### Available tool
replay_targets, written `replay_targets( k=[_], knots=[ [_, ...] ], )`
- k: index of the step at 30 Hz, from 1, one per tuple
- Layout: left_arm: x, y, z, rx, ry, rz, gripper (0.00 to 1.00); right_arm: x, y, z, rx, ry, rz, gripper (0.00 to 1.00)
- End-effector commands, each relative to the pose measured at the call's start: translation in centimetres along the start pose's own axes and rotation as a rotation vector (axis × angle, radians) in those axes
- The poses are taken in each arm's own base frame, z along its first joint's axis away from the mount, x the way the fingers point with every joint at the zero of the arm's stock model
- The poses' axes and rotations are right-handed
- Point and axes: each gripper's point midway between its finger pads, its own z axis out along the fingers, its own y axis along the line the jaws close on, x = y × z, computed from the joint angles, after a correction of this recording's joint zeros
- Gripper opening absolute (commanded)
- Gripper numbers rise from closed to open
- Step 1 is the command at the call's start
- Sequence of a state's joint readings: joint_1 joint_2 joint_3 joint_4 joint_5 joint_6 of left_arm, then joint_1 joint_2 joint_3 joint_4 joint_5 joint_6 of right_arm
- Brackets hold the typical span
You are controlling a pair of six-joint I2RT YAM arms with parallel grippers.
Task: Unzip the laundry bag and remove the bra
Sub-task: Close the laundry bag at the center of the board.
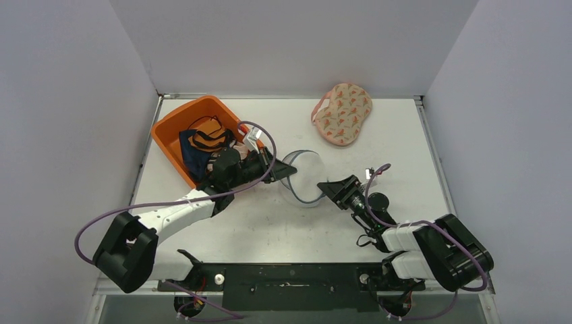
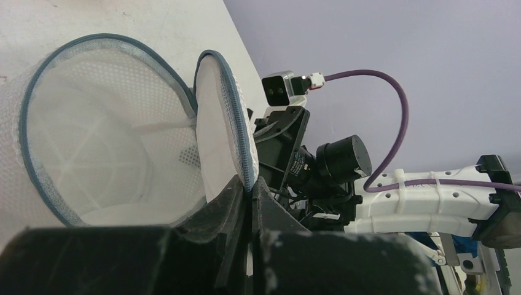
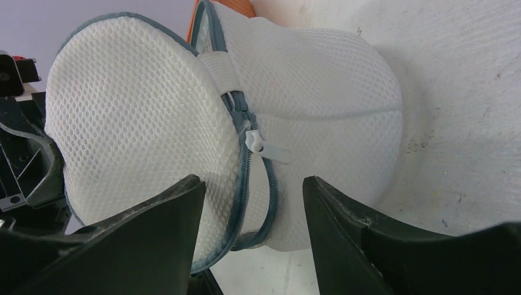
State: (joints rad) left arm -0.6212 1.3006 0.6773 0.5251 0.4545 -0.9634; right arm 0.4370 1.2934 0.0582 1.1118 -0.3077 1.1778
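The white mesh laundry bag (image 1: 305, 181) with blue-grey zipper trim stands upright mid-table, its round lid flap (image 2: 216, 123) hanging open. In the left wrist view the bag's inside (image 2: 92, 147) shows white mesh and a small dark grey patch. My left gripper (image 2: 252, 187) is shut on the rim of the lid flap; it also shows in the top view (image 1: 291, 171). My right gripper (image 3: 252, 190) is open and empty, its jaws either side of the zipper seam, just short of the white zipper pull (image 3: 268, 148). The peach patterned bra (image 1: 342, 113) lies on the table at the back, just right of centre.
An orange bin (image 1: 177, 118) with dark and orange clothes stands at the far left, behind my left arm. White walls close in the table on three sides. My right arm (image 2: 424, 190) shows just beyond the bag in the left wrist view.
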Motion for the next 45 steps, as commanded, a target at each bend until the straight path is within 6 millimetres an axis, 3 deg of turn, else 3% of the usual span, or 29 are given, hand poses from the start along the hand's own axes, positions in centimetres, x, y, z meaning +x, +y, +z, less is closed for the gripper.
replay_targets(
  k=[1,7,12,18,25,32,35,39,45],
  knots=[
    [-0.9,-0.5,0.4,0.043,-0.020,0.039,0.00,-2.0,2.8,1.0,-0.105,-0.064,-0.071,0.52],
    [-0.8,0.8,1.0,-0.001,-0.004,0.034,0.00,-1.8,2.9,1.2,-0.111,-0.039,-0.121,0.22],
    [-0.8,3.0,1.2,-0.120,0.007,0.038,0.00,-1.4,1.6,0.6,-0.027,0.003,-0.207,0.06],
    [-0.9,5.5,1.0,-0.260,-0.001,0.061,0.03,-1.3,-1.0,-0.8,0.122,0.051,-0.334,0.05],
    [-1.1,5.3,2.9,-0.286,-0.008,0.122,0.03,0.8,-2.7,-2.4,0.143,0.143,-0.361,0.05],
    [-1.6,4.9,5.9,-0.272,0.007,0.164,0.01,2.1,-2.3,-3.4,0.082,0.182,-0.366,0.05],
    [-2.1,3.8,6.2,-0.242,-0.013,0.197,0.01,2.1,-2.0,-3.7,0.065,0.177,-0.378,0.05],
    [-3.3,2.2,6.2,-0.212,-0.044,0.256,0.09,2.2,-0.9,-4.0,0.013,0.176,-0.398,0.05],
    [-3.8,1.5,7.4,-0.188,-0.015,0.313,0.12,2.1,0.7,-4.5,-0.066,0.153,-0.403,0.05]
  ],
)
